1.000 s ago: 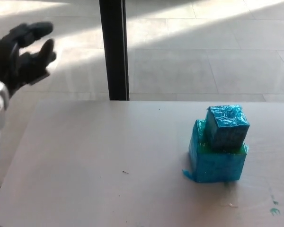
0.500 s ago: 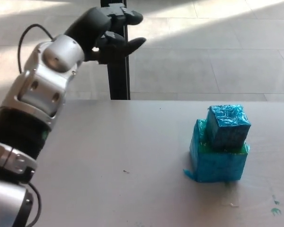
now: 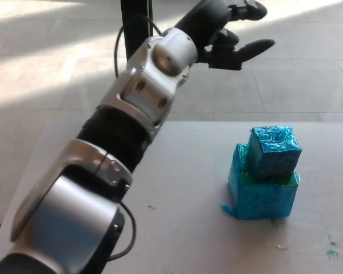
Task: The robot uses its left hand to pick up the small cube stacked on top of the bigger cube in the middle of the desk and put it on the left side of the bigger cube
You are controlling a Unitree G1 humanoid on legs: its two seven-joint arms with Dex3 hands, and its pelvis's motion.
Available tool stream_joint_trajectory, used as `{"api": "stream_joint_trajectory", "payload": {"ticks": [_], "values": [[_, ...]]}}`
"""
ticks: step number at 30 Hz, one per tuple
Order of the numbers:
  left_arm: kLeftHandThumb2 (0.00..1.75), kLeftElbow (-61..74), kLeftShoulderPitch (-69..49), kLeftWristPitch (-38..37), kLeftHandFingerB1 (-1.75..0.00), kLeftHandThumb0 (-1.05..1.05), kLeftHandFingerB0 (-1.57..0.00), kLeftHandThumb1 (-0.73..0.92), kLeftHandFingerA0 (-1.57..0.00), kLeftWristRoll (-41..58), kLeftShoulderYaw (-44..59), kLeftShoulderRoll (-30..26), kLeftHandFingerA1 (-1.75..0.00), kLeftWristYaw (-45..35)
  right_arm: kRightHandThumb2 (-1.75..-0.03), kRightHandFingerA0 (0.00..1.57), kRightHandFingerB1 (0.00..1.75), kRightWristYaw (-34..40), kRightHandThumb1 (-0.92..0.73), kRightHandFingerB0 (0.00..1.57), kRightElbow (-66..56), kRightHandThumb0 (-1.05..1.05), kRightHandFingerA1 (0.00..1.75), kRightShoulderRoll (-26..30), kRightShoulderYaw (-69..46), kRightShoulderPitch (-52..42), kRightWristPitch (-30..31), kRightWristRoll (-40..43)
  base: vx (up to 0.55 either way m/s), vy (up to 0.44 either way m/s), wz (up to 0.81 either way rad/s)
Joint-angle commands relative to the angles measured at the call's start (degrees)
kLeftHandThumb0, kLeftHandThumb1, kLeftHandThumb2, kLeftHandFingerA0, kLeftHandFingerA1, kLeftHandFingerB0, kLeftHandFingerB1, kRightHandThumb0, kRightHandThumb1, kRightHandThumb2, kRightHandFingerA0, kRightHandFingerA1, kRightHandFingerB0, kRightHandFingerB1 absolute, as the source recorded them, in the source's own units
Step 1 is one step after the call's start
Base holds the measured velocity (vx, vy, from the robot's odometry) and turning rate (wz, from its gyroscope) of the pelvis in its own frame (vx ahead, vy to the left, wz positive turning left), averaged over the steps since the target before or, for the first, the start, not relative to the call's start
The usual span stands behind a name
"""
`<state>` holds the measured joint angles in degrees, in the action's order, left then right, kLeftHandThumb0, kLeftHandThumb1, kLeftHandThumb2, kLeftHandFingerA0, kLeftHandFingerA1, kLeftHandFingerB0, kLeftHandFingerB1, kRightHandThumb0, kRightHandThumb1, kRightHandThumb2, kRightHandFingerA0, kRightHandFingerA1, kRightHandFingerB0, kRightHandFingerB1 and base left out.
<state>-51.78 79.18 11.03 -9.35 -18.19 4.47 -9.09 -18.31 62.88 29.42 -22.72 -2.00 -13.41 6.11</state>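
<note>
A pale counter point(image 3: 183, 228) carries small teal paint smears point(image 3: 331, 251) near its right front edge. Behind it, a black post point(image 3: 136, 34) rises from a sunlit tiled floor point(image 3: 308, 85).

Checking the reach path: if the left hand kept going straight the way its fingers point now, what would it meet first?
Probably nothing. The left hand points rightward, well above the small cube, with only floor behind it, though depth is unclear.
</note>
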Motion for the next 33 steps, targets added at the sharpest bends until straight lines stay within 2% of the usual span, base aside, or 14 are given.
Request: {"api": "stream_joint_trajectory", "payload": {"ticks": [1,3,8,12,14,15,16,18,21,24,27,31,32,33], "values": [[0.62,-3.7,3.3,-1.9,-0.41,-0.8,-0.25,0.72,-0.25,-0.2,3.2,3.4,-0.52,4.2,-0.97,0.47,0.5,0.2,-0.61,0.28,0.3,-0.65,0.72,1.2,0.4,0.4,-0.6,0.4,0.0,0.0,0.0],[0.62,-3.7,2.4,-2.7,-0.37,-0.86,-0.25,0.72,-0.26,0.1,3.7,5.0,-0.49,3.2,-0.62,0.49,0.38,0.3,-0.74,0.35,0.0,-0.6,0.73,1.1,0.5,0.5,-0.6,0.5,0.0,0.0,0.0],[0.61,-3.3,-0.8,-2.6,-0.42,-0.82,-0.23,0.69,-0.22,-0.7,3.5,7.1,-0.54,3.5,-0.98,0.49,0.5,-0.1,-0.61,0.27,0.2,-0.64,0.74,1.6,1.4,1.1,-0.4,0.1,0.0,0.0,0.0],[0.61,-3.2,-2.5,-0.8,-0.4,-0.85,-0.21,0.7,-0.2,-2.1,2.0,7.1,-0.5,2.4,-0.62,0.49,0.39,0.8,-0.75,0.36,-0.1,-0.6,0.75,1.2,1.5,1.4,-0.2,0.3,0.0,0.0,0.0],[0.97,-2.8,-2.7,1.3,-0.49,-0.4,0.0,0.29,-0.02,-4.5,-0.9,6.3,-0.53,0.4,-0.62,0.48,0.38,0.0,-0.75,0.35,0.0,-0.59,0.76,1.3,1.3,1.6,-0.3,0.7,0.0,0.0,0.0],[0.64,-3.7,-2.1,2.1,-0.27,-0.93,-0.12,0.75,-0.08,-6.2,-3.2,5.8,-0.36,-1.1,-0.63,0.48,0.38,-0.1,-0.75,0.34,0.1,-0.6,0.75,1.4,1.4,1.7,-0.3,0.7,0.0,0.0,0.0],[1.02,-5.3,-1.6,2.3,-0.13,-0.96,-0.1,0.58,-0.03,-7.5,-5.4,5.3,-0.18,-3.6,-0.97,0.48,0.5,0.4,-0.61,0.28,-0.1,-0.63,0.72,1.4,1.6,1.8,-0.2,0.3,0.0,0.0,0.0],[1.01,-6.3,-1.1,2.6,0.0,-1.01,-0.01,0.57,0.0,-8.4,-7.8,4.7,-0.04,-5.8,-0.62,0.48,0.38,0.2,-0.75,0.36,-0.4,-0.6,0.72,1.3,1.6,2.0,-0.1,0.5,0.0,0.0,0.0],[0.61,-7.3,-1.0,1.6,-0.08,-1.05,0.0,0.67,0.0,-10.4,-11.7,4.0,0.0,-8.5,-0.97,0.46,0.5,0.4,-0.61,0.29,-0.7,-0.65,0.7,1.4,1.8,2.4,0.4,0.4,0.0,0.0,0.0],[0.97,-7.8,-1.7,1.2,0.0,-1.04,0.0,0.51,0.0,-12.4,-15.0,4.3,0.0,-8.7,-0.62,0.48,0.4,-0.3,-0.75,0.36,-1.2,-0.6,0.75,1.3,1.6,2.3,0.0,0.9,0.0,0.0,0.0],[0.61,-7.6,-2.4,0.3,0.0,-1.05,0.0,0.64,0.0,-12.4,-15.6,4.5,0.0,-8.4,-0.62,0.49,0.39,0.4,-0.75,0.36,-1.5,-0.59,0.72,1.4,1.8,2.5,0.9,0.5,0.0,0.0,0.0],[0.98,-7.7,-2.9,0.9,0.0,-1.04,0.0,0.5,0.0,-13.1,-16.4,5.6,0.0,-8.1,-0.62,0.49,0.39,0.4,-0.75,0.36,-2.1,-0.6,0.74,1.4,1.9,2.6,0.8,0.6,0.0,0.0,0.0],[0.97,-7.8,-2.9,1.4,0.0,-1.04,0.0,0.5,0.0,-12.9,-16.3,6.0,0.0,-8.4,-0.98,0.49,0.5,0.6,-0.59,0.27,-1.3,-0.61,0.73,1.5,2.1,2.9,0.6,0.3,0.0,0.0,0.0],[0.62,-7.9,-3.1,1.4,0.0,-1.05,0.0,0.63,0.0,-13.0,-16.2,6.3,0.0,-8.3,-0.97,0.48,0.5,0.3,-0.61,0.29,-1.3,-0.63,0.72,1.5,2.0,2.9,0.8,0.5,0.0,0.0,0.0]]}}
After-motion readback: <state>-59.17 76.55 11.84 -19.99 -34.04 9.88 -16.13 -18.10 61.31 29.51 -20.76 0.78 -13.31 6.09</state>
